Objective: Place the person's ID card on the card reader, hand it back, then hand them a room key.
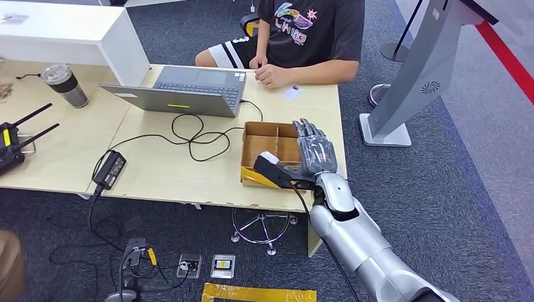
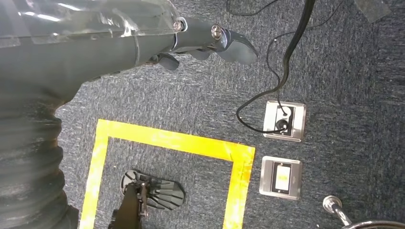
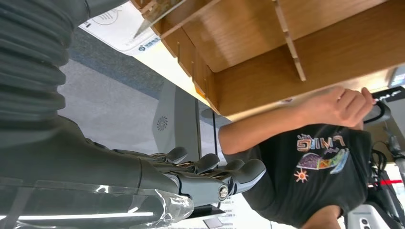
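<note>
- left hand (image 2: pixel 210 43) hanging over dark carpet by yellow floor tape (image 2: pixel 176 143), fingers loosely curled, holding nothing; no risk here.
- tangled black cable (image 1: pixel 189 135) lying across pale wooden table (image 1: pixel 164 170); could snag a low sweep.
- compartmented brown cardboard box (image 1: pixel 271 148) right under right hand (image 1: pixel 315 151); could get clipped and shoved.
- right hand released, fingers straight and apart, empty.
- small white id card (image 1: pixel 292 93) flat near far table edge, just beside person's hands (image 1: pixel 267 70); thin, hard to pinch, likely to slide.

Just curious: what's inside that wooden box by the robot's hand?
The wooden box has thin dividers and looks bare in its visible sections. The right hand covers its near right part, so that corner stays hidden.
</note>
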